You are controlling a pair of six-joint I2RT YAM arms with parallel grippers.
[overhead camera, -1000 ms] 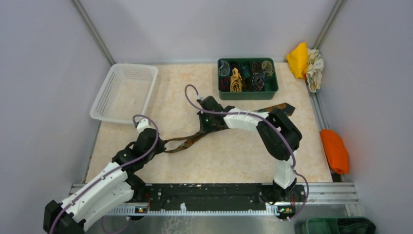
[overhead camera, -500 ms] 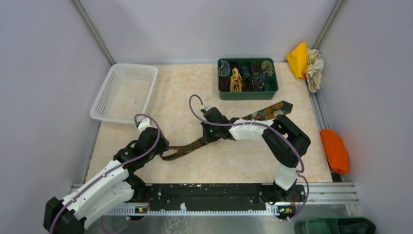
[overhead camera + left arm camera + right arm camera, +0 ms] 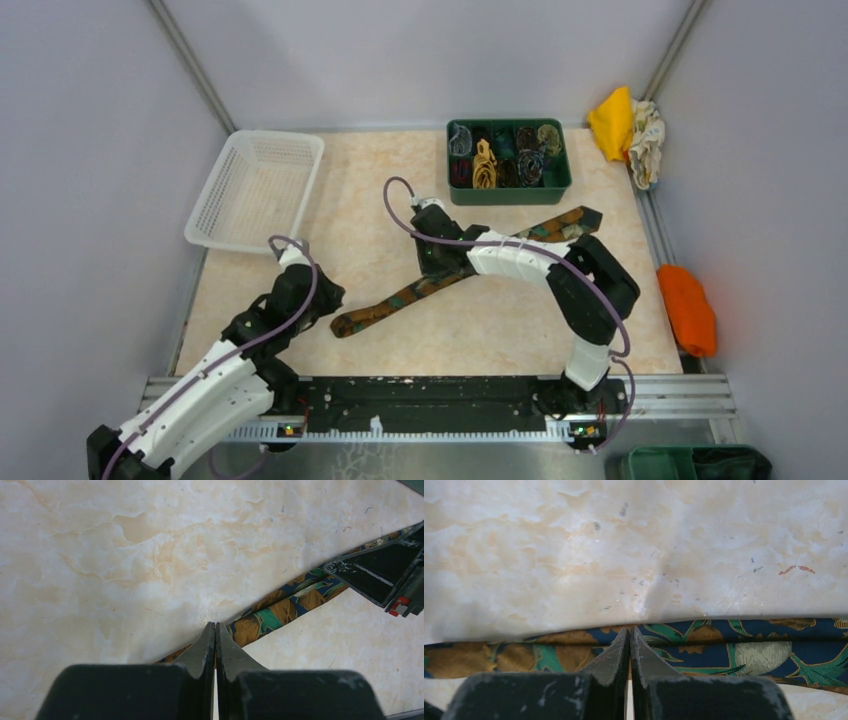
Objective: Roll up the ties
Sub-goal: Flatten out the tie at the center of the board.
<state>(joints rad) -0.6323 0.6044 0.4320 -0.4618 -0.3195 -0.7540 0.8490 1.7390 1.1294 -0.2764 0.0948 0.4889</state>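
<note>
One dark brown tie with orange-gold and teal blotches [image 3: 395, 300] lies stretched in a straight diagonal across the table, its narrow end at the near left and its wide end at the far right. My left gripper [image 3: 330, 305] is shut near the narrow end, with the tie [image 3: 280, 612] running under its tips [image 3: 215, 625]. My right gripper [image 3: 432, 262] is shut at the tie's middle. In the right wrist view its tips [image 3: 629, 628] sit at the far edge of the flat tie [image 3: 749, 645]. Several rolled ties fill the green bin [image 3: 509, 198].
A white mesh basket [image 3: 205, 225] stands at the far left. Yellow [image 3: 612, 122], white [image 3: 648, 140] and orange [image 3: 688, 308] cloth lumps lie beyond the right edge. The right gripper's black body [image 3: 380, 577] shows in the left wrist view. Purple cables loop over both arms.
The tie was held slack and kinked between the grippers. Now it lies straight and flat on the table. The right gripper moved a little away from the bases and the left arm barely moved.
</note>
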